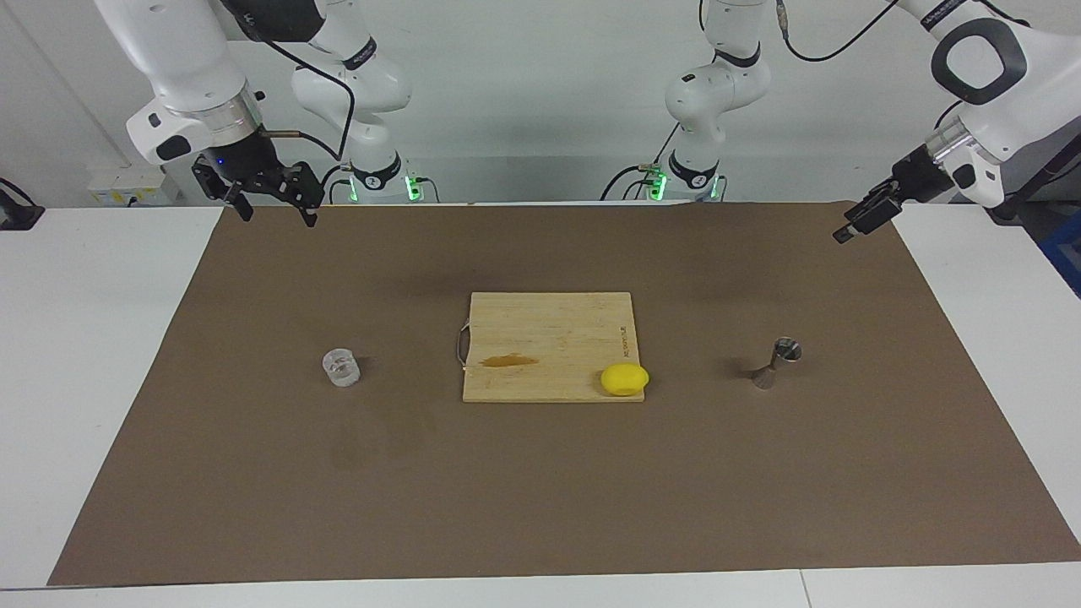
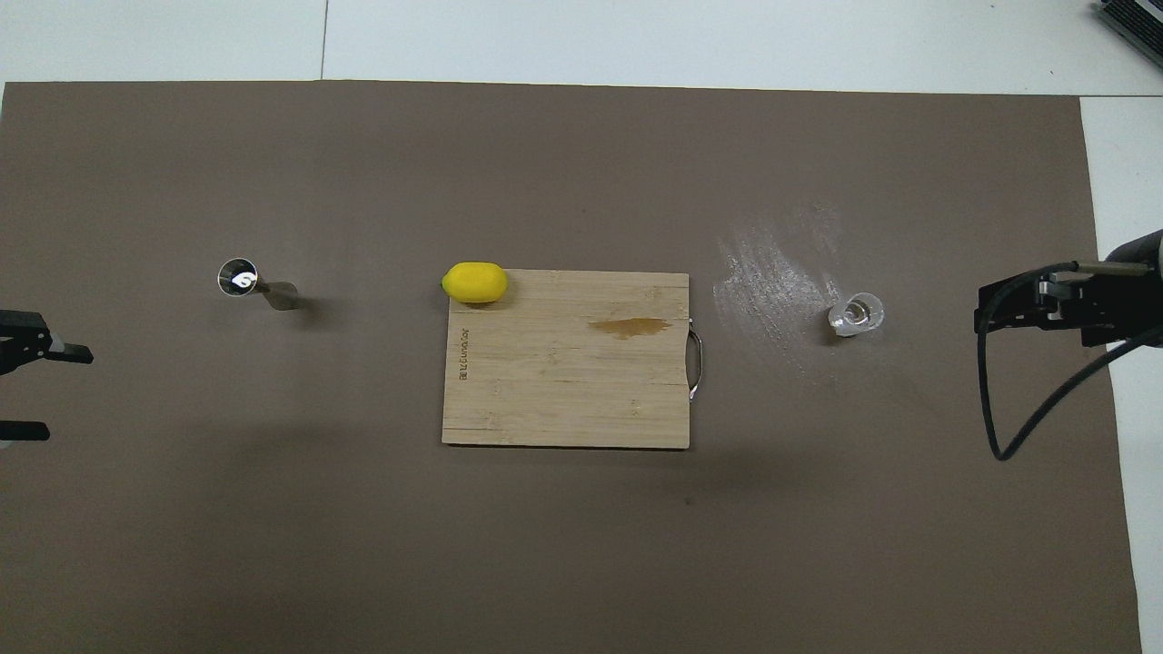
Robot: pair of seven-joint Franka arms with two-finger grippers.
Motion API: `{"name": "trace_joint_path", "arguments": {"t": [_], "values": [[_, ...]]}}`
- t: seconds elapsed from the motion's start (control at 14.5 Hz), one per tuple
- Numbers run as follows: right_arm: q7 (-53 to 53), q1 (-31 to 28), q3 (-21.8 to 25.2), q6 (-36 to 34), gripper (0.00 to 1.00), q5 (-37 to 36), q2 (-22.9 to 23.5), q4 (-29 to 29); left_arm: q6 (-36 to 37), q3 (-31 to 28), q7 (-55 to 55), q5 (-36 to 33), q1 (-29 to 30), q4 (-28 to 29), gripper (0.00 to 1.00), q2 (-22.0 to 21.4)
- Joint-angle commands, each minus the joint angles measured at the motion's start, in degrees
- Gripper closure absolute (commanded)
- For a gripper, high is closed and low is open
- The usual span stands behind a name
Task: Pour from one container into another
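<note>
The small clear cup (image 1: 341,368) stands upright on the brown mat toward the right arm's end; it also shows in the overhead view (image 2: 855,314). The shiny steel hourglass jigger (image 1: 777,363) stands upright on the mat toward the left arm's end (image 2: 254,283). My right gripper (image 1: 277,214) is open and empty, raised over the mat's edge near its base, well apart from the cup (image 2: 1036,309). My left gripper (image 1: 855,225) is open and empty, raised over the mat's corner near its base, well apart from the jigger (image 2: 41,392).
A wooden cutting board (image 1: 549,329) (image 2: 563,391) with a brown stain lies mid-mat between cup and jigger. A yellow lemon (image 1: 625,379) sits on its corner nearest the jigger (image 2: 474,282). A shiny smear (image 2: 781,263) marks the mat beside the cup.
</note>
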State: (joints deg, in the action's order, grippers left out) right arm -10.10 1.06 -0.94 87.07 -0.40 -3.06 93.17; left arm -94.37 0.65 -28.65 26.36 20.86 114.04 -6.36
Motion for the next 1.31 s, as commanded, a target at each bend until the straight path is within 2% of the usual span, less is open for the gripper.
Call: {"name": "trace_joint_path", "arguments": {"t": [0.0, 0.21, 0.41, 0.76, 0.9, 1.03, 1.24], "values": [[0.96, -0.79, -0.20, 0.56, 0.00, 0.31, -1.95, 2.45, -8.08, 0.84, -12.35, 8.50, 2.43, 7.49, 0.00, 0.03], [1.05, -0.88, -0.20, 0.64, 0.00, 0.31, -2.04, 2.63, -15.56, 0.84, -21.43, 20.18, 3.48, 14.26, 0.00, 0.65], [0.96, -0.97, -0.20, 0.64, 0.00, 0.31, -2.22, 2.80, -19.96, 0.84, -22.24, 33.19, 5.41, 21.29, 0.00, -0.23], [0.96, -0.97, -0.20, 0.64, 0.00, 0.31, -2.31, 3.15, -24.35, 0.93, -23.73, 54.03, 5.86, 27.81, 0.00, -0.32], [0.96, -1.05, -0.20, 0.64, 0.00, 0.31, -2.31, 3.15, -27.78, 1.02, -23.30, 61.24, 4.03, 29.83, 0.00, -0.85], [0.96, -1.06, -0.11, 0.64, 0.00, 0.31, -2.39, 3.24, -33.48, 0.93, -23.21, 67.39, -1.06, 29.75, 0.00, -0.06], [0.96, -1.06, -0.11, 0.73, 0.00, 0.31, -2.66, 3.59, -37.63, 0.93, -22.86, 74.52, -6.43, 29.49, 0.00, 1.00]]}}
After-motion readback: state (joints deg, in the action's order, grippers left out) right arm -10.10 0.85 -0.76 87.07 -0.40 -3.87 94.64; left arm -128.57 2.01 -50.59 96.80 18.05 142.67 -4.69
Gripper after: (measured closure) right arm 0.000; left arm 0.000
